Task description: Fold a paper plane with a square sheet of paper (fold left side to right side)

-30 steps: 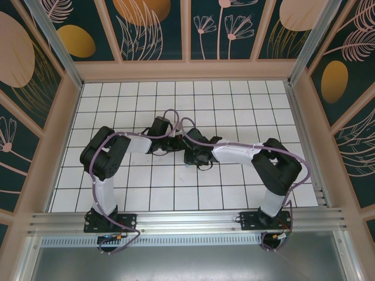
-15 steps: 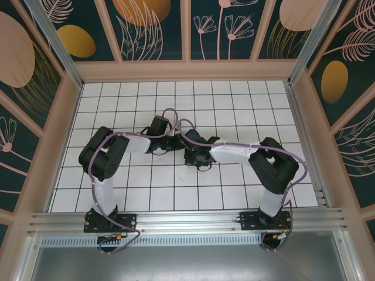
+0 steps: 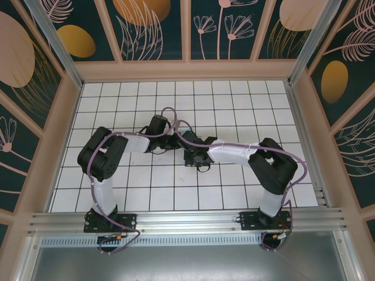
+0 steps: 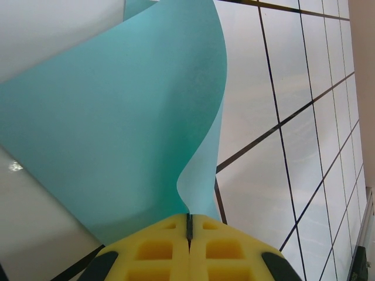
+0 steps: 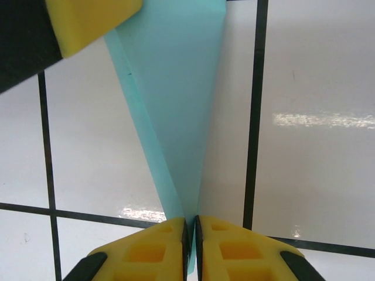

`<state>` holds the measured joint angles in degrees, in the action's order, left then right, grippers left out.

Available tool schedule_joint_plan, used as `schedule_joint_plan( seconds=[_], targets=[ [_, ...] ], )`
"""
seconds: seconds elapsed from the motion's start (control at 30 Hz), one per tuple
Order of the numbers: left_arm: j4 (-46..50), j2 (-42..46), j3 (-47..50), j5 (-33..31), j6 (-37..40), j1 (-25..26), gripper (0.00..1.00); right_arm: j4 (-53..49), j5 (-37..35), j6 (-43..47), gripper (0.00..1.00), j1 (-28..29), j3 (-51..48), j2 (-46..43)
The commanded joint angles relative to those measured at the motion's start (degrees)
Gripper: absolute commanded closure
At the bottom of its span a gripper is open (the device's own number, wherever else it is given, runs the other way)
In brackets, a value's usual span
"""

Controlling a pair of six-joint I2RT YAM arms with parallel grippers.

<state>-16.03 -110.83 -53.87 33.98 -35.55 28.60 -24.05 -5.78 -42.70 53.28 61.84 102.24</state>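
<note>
The turquoise square sheet of paper [image 4: 111, 117] is lifted off the tiles and curls in a wide loop ahead of my left gripper [image 4: 188, 219], which is shut on its edge. In the right wrist view the paper [image 5: 176, 88] runs as a narrow layered wedge into my right gripper [image 5: 191, 222], which is shut on its tip. A yellow pad of the left gripper [image 5: 88, 20] holds the wedge's far end. From above, the left gripper [image 3: 174, 142] and right gripper [image 3: 190, 153] meet at the table's middle, with the sheet hidden under them. No finished paper plane is in view.
The white grid-tiled table [image 3: 234, 99] has a raised wooden rim [image 3: 181, 70] on three sides. Both arms bend inward from their bases at the near edge, with purple cables looping over the wrists [image 3: 170, 114].
My right gripper has closed down on the paper and its arm has shifted slightly left toward the left gripper. The left gripper has stayed shut in place.
</note>
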Motion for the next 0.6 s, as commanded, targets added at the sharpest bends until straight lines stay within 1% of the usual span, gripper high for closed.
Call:
schedule_joint_plan(
  seconds=[0.0, 0.2, 0.57],
  targets=[
    [0.2, 1.5, 0.8, -0.3, 0.9, -0.7, 1.0, -1.4, -0.8, 1.9, 0.85, 0.8, 0.9, 0.4],
    [0.1, 1.4, 1.0, -0.2, 0.9, -0.7, 1.0, -0.5, 0.4, 1.8, 0.84, 1.1, 0.2, 0.3],
    [0.8, 2.1, 1.4, -1.2, 1.5, -0.8, 1.0, -2.0, 0.2, 1.7, 0.87, 1.5, -0.6, 1.6]
  ],
)
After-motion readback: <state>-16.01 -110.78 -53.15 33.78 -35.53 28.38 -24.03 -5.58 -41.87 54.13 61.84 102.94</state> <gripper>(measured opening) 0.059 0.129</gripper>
